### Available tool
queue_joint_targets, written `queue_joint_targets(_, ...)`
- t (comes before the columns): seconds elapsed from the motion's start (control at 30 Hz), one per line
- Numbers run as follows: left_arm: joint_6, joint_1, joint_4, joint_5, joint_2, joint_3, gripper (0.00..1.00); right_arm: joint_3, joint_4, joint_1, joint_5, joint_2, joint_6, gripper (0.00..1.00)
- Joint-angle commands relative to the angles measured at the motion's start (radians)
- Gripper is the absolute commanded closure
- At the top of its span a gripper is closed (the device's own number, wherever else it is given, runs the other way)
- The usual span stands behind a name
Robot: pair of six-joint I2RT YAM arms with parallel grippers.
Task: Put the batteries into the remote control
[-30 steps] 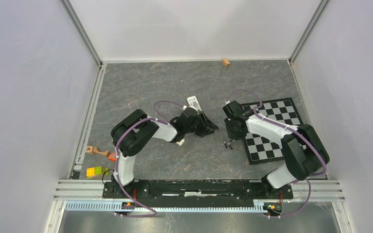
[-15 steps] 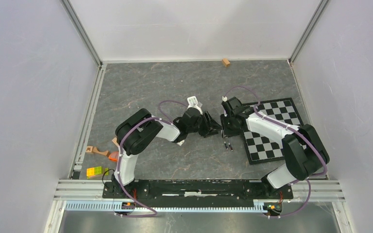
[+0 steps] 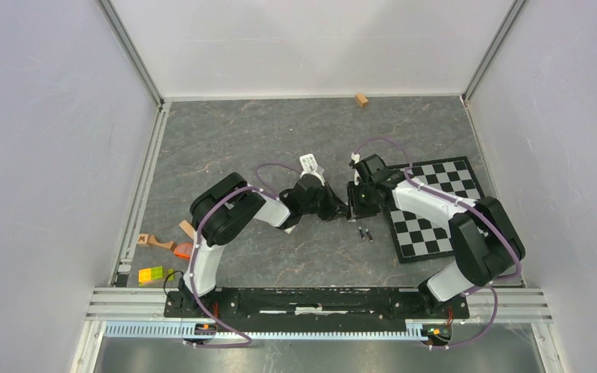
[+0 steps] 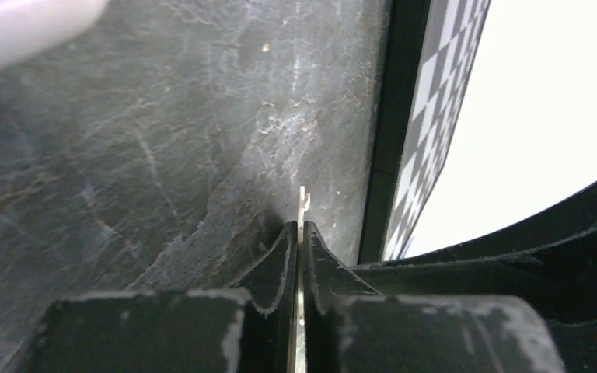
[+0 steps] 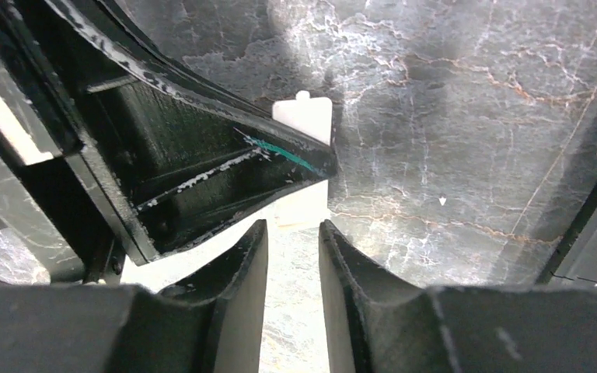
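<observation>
We see the left gripper (image 4: 301, 227) with its jaws pressed together on a thin white plate (image 5: 303, 120). From the left wrist the plate shows only its edge, with a small hook at its tip. From the right wrist the same plate shows its flat face and a little tab at the far end, so we judge it to be the battery cover. It is probably held by its faces in this way so that the other arm can meet it at the end. The right gripper (image 5: 293, 229) stands directly opposite, very close, with its fingers apart on each side of the near end of the plate. We see nothing clamped between them, and we cannot tell if they touch the plate. The remote control (image 3: 308, 163) lies on the table (image 3: 241, 140) just behind the left wrist, partly hidden by it. We take it for the task's remote, though only one end is visible. Two of the batteries (image 3: 365, 232) lie side by side on the table just in front of the two grippers, near the edge of the chessboard (image 3: 435, 206); a third one we do not find. Nothing is loaded yet, in our judgement, because the batteries are apart from the remote and no gripper holds one.
</observation>
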State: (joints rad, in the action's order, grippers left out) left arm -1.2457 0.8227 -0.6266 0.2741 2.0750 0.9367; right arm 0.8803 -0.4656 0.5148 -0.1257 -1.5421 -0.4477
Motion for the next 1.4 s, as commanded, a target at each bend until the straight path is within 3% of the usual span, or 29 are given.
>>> queue_joint_targets(0.0, -0.004, 0.007, 0.011, 0.008, 0.017, -0.008, 0.98, 0.007, 0.047, -0.004, -0.026, -0.008, 0.004, 0.61)
queue_joint_targets(0.17, 0.015, -0.002, 0.123, -0.007, -0.064, -0.016, 0.98, 0.002, 0.078, -0.003, -0.015, 0.089, 0.116, 0.33)
queue_joint_targets(0.3, 0.05, -0.024, 0.338, 0.017, -0.16, 0.035, 0.98, -0.042, 0.201, -0.001, -0.098, 0.222, 0.273, 0.26)
queue_joint_targets(0.43, 0.064, -0.073, 0.499, 0.059, -0.254, 0.062, 0.98, -0.109, 0.356, 0.038, -0.174, 0.344, 0.412, 0.26)
queue_joint_targets(0.63, 0.095, -0.162, 0.747, 0.104, -0.407, 0.087, 0.98, -0.238, 0.605, 0.261, 0.026, 0.483, 0.622, 0.3)
queue_joint_targets(0.87, 0.088, -0.208, 0.922, 0.137, -0.541, 0.09, 0.98, -0.471, 0.99, 0.368, -0.003, 0.621, 0.75, 0.38)
queue_joint_targets(1.0, 0.066, -0.215, 0.964, 0.14, -0.616, 0.086, 0.98, -0.517, 1.113, 0.422, 0.011, 0.603, 0.805, 0.42)
queue_joint_targets(1.17, 0.061, -0.221, 1.009, 0.143, -0.672, 0.093, 0.98, -0.509, 1.177, 0.529, 0.153, 0.535, 0.931, 0.43)
queue_joint_targets(1.37, 0.054, -0.224, 1.025, 0.142, -0.708, 0.087, 0.98, -0.501, 1.235, 0.588, 0.278, 0.472, 1.006, 0.53)
